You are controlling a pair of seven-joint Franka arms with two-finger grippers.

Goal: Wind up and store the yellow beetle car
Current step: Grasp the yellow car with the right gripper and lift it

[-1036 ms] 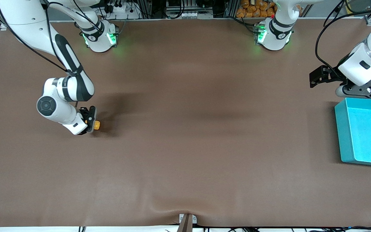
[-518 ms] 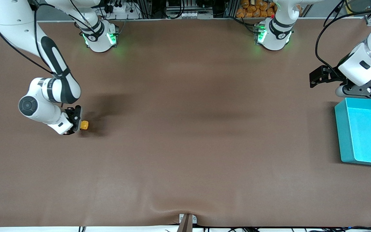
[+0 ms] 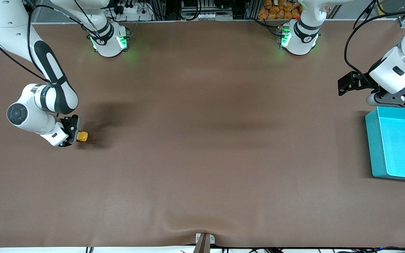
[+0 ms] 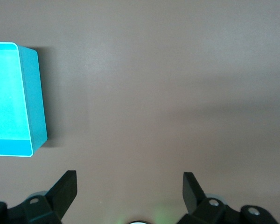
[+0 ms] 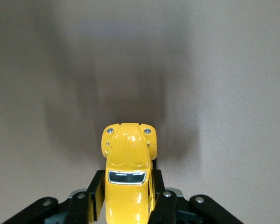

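The yellow beetle car [image 3: 82, 136] is a tiny glossy yellow toy down at the brown table, at the right arm's end. My right gripper [image 3: 76, 135] is shut on it; in the right wrist view the black fingers [image 5: 97, 191] clamp both sides of the car [image 5: 127, 179], its nose pointing away from the wrist. The turquoise bin [image 3: 397, 144] stands at the left arm's end; it also shows in the left wrist view [image 4: 14, 100]. My left gripper [image 4: 129, 193] is open and empty, waiting above the table beside the bin.
The brown table mat [image 3: 202, 140] has a small ripple at the front edge near a metal bracket [image 3: 204, 240]. The arm bases [image 3: 109, 40] and cables run along the back edge.
My right gripper has dragged the car across the table toward my right, over both intervals. The left arm has not moved.
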